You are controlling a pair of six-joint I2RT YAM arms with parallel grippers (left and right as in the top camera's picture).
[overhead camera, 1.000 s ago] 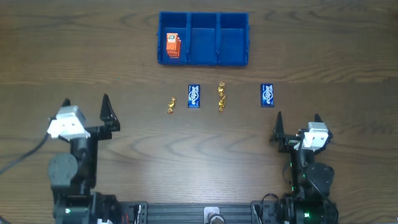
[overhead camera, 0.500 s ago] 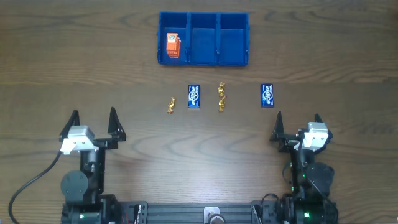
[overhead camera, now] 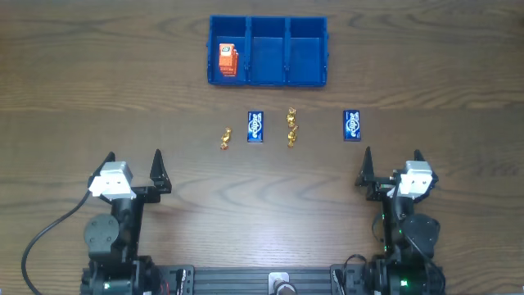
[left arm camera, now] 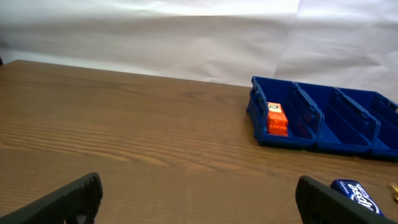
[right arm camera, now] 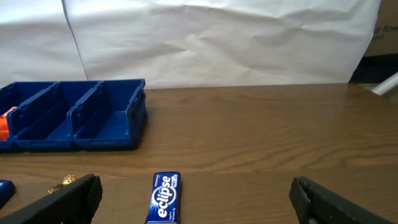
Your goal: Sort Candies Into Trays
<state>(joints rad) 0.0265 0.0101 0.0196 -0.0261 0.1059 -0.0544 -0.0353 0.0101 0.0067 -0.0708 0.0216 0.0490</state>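
Note:
A blue tray [overhead camera: 268,72] with three compartments stands at the far middle of the table, and orange candy [overhead camera: 228,59] lies in its left compartment. Nearer my arms lie two blue packets [overhead camera: 255,126] [overhead camera: 352,125] and three gold candies [overhead camera: 225,138] [overhead camera: 291,117] [overhead camera: 292,135] in a loose row. My left gripper [overhead camera: 133,157] is open near the left base, well short of the candies. My right gripper [overhead camera: 392,156] is open near the right base, just short of the right packet [right arm camera: 165,196]. In the left wrist view the tray [left arm camera: 292,140] and orange candy [left arm camera: 277,118] lie ahead.
Bare wood table stretches to both sides of the tray and between the arms. A white sheet [right arm camera: 217,43] hangs behind the table's far edge. A black cable [overhead camera: 41,238] loops by the left base.
My left gripper has drawn back toward its base and shifted right, still open. The right arm and all candies have stayed put.

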